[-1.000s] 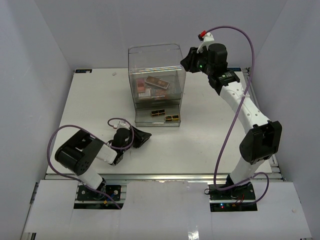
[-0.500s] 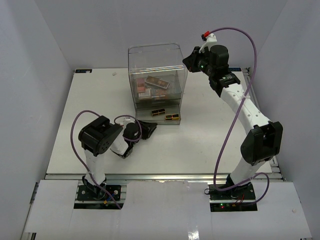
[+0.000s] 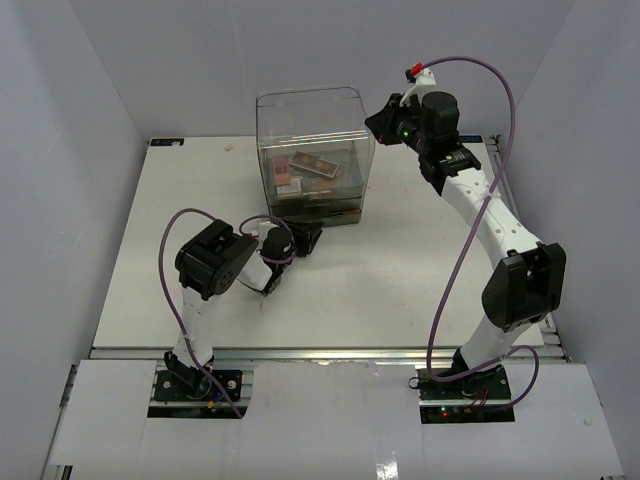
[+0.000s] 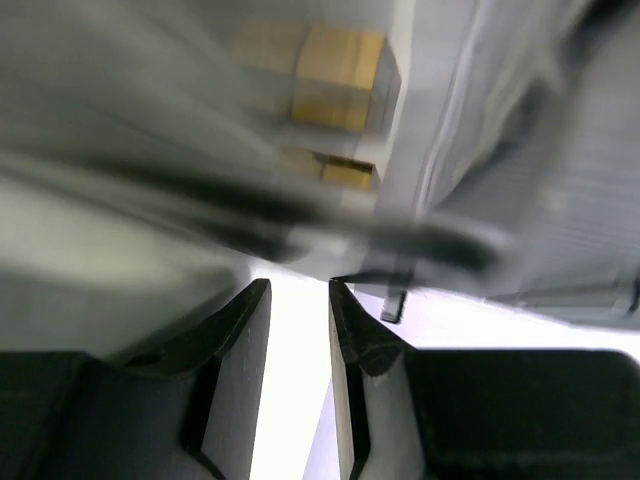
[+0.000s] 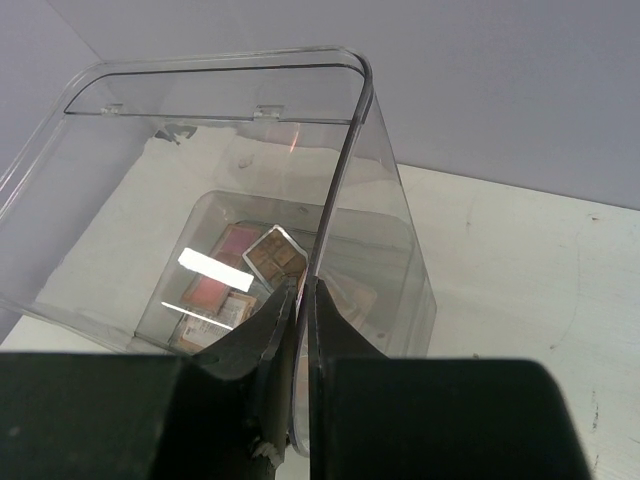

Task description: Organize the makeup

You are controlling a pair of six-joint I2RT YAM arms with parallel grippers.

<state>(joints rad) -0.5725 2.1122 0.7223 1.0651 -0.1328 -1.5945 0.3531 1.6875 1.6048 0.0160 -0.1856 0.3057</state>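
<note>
The right gripper (image 5: 300, 292) pinches the right wall of the clear box (image 5: 200, 130) at its rim; pink and brown palettes (image 5: 262, 258) lie inside. The left gripper (image 4: 298, 300), fingers slightly parted and empty, sits just beside the box's front base.

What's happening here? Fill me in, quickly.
Two robot arms are tidying makeup into a clear box. The right gripper is pinched shut on the top edge of the box's right wall, apparently steadying it. The left gripper, fingers slightly apart and empty, sits at the front of the bottom drawer, which looks pushed in. Pink and brown palettes lie in the box's upper compartment.
</note>
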